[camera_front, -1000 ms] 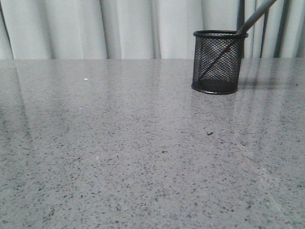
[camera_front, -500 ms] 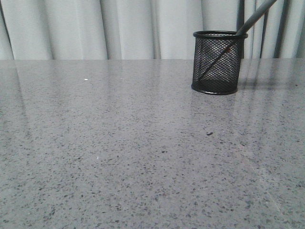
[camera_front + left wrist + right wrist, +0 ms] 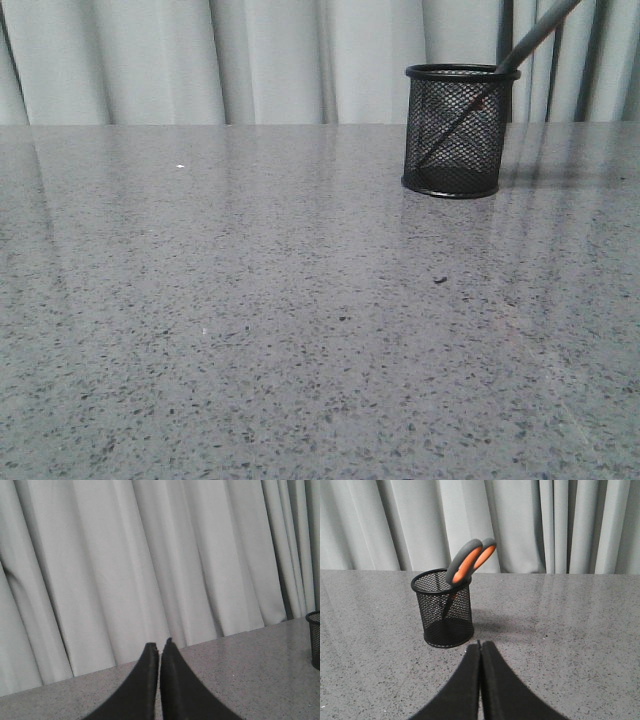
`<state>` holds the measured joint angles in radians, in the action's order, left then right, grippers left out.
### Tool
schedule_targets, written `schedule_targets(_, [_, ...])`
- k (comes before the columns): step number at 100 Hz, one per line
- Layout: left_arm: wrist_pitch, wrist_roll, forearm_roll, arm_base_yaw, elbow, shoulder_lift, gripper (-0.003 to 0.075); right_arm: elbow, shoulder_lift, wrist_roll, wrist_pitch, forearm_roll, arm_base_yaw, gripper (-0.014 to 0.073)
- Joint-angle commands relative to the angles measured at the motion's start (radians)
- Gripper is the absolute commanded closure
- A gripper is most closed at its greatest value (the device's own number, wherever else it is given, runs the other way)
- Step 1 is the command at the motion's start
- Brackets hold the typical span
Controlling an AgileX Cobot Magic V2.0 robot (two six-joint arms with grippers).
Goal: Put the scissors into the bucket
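Scissors (image 3: 468, 562): blades down inside bucket (image 3: 443, 611), handles leaning out over rim, just ahead of right gripper (image 3: 480, 644).
Bucket: upright on tabletop (image 3: 560, 625).
Right gripper: fingers pressed together, empty.
Left gripper (image 3: 160, 643): clenched, empty, bucket well off to its side.

No readable text, labels, brands or numbers in any view. Scissors (image 3: 468, 562), bucket (image 3: 444, 614), table (image 3: 250, 300) and curtain (image 3: 150, 555) all show unmarked surfaces.
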<state>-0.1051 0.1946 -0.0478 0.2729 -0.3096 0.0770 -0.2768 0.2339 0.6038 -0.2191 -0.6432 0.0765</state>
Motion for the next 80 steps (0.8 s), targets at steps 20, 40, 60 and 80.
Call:
schedule_targets(20, [0.077,-0.011,-0.012,-0.002,-0.023,0.011,0.0741,-0.025,0.007,0.012,0.065,-0.011,0.000,0.0643])
schedule_targets(40, [0.077,-0.011,-0.012,-0.002,-0.023,0.011,0.0741,-0.025,0.007,0.012,0.065,-0.011,0.000,0.0643])
schedule_targets(60, [0.077,-0.011,-0.012,-0.002,-0.023,0.011,0.0741,-0.025,0.007,0.012,0.067,-0.011,0.000,0.0643])
schedule_targets(80, [0.039,-0.065,0.019,-0.088,0.065,-0.019,0.0741,-0.025,0.007,0.012,0.067,-0.011,0.000,0.0643])
